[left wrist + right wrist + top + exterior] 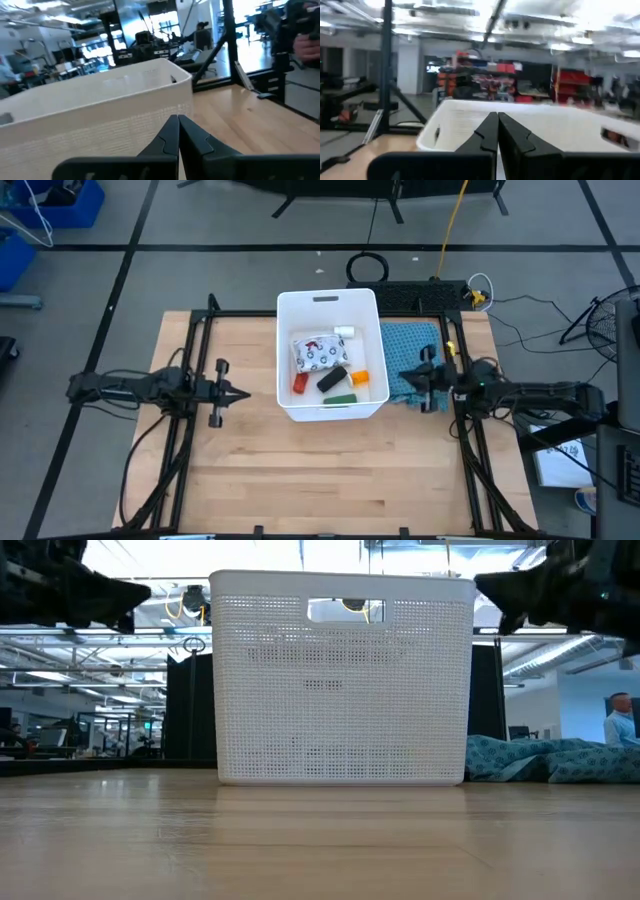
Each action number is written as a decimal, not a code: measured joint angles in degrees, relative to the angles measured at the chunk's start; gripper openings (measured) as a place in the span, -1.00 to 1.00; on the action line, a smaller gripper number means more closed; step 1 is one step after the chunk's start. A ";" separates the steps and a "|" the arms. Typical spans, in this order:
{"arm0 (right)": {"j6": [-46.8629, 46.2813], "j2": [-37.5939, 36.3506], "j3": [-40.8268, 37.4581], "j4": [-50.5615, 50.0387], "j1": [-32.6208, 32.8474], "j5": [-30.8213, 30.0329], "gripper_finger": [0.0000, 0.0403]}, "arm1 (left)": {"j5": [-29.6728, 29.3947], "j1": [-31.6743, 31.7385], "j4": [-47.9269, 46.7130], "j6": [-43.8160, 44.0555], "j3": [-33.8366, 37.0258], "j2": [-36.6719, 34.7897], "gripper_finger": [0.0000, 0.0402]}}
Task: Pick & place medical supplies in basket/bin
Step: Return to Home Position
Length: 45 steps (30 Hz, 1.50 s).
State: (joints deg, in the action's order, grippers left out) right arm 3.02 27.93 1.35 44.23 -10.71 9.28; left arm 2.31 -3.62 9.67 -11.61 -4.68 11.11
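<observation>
Homing both arms: left pincer (240,393) and right pincer (404,376) hang empty, fingers together, left and right of the white bin (284,360) mid-table (300,470). Supplies (320,356) lie inside. Advice: withdraw level, clear of bin walls and teal cloth (415,345).

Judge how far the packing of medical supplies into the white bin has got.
Done: the pouch, red bottle, orange bottle, white bottle, dark block and green block lie inside the white bin. In hand: nothing; the left pincer and right pincer are shut and empty beside it. Remaining: no supplies show outside, only the teal cloth.
</observation>
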 joint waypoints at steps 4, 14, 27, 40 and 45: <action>-3.95 -0.84 -0.24 -5.93 -3.34 3.21 -1.00 | -2.45 0.01 -3.97 -2.33 1.58 -4.41 -1.00; -3.76 -0.94 -0.36 -7.17 -4.36 5.96 -1.00 | 0.33 4.25 -8.11 -2.81 4.12 -10.16 -1.00; -4.03 -0.92 -0.49 -5.42 -4.23 6.01 -1.00 | 2.16 5.86 -8.05 -1.24 4.10 -10.12 -1.00; -11.48 -0.90 -0.51 -4.57 -4.21 5.98 -1.00 | -5.87 5.86 -7.92 7.18 4.03 -9.61 -0.98; -11.33 -0.92 -0.51 -4.58 -4.21 5.96 -1.00 | -6.30 5.86 -7.88 7.19 4.03 -9.61 -0.86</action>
State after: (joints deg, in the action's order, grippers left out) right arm -8.31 27.00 0.84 39.65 -14.92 15.25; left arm -3.99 2.24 1.78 -4.42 -0.64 1.50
